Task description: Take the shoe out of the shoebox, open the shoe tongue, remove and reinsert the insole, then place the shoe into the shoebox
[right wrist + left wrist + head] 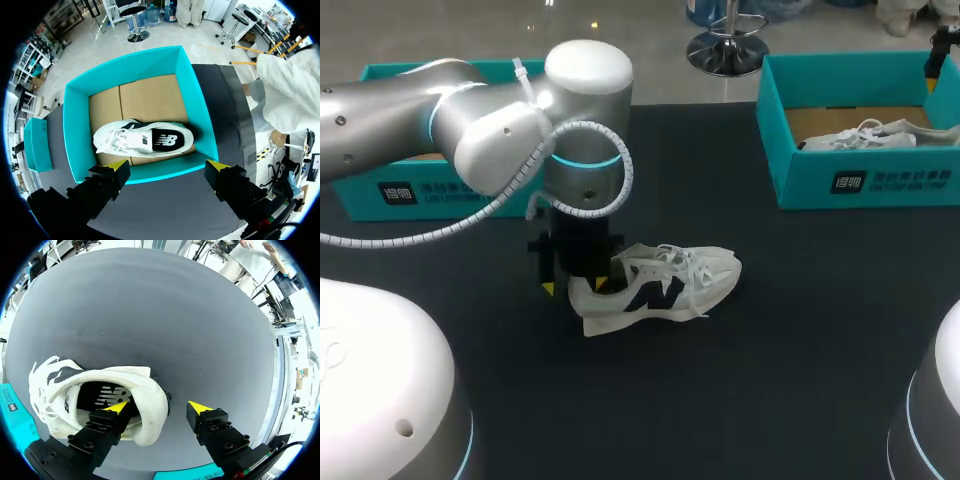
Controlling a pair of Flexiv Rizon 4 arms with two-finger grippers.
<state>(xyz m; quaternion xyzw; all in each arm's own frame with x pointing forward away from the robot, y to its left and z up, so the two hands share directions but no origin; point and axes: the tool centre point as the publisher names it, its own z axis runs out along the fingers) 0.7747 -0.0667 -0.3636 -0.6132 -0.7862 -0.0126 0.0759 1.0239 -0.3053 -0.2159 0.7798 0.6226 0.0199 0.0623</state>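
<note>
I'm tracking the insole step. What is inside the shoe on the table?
A dark insole lies in the shoe, with one finger of the left gripper dipped in at the heel. The toe end is covered.

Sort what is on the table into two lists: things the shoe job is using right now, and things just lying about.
In use: white shoe on the table; left gripper, its open fingers astride the heel; left shoebox behind that arm, probably the shoe's box.

Lying about, it seems: right shoebox; second shoe inside it. The right gripper hangs open above them.
</note>
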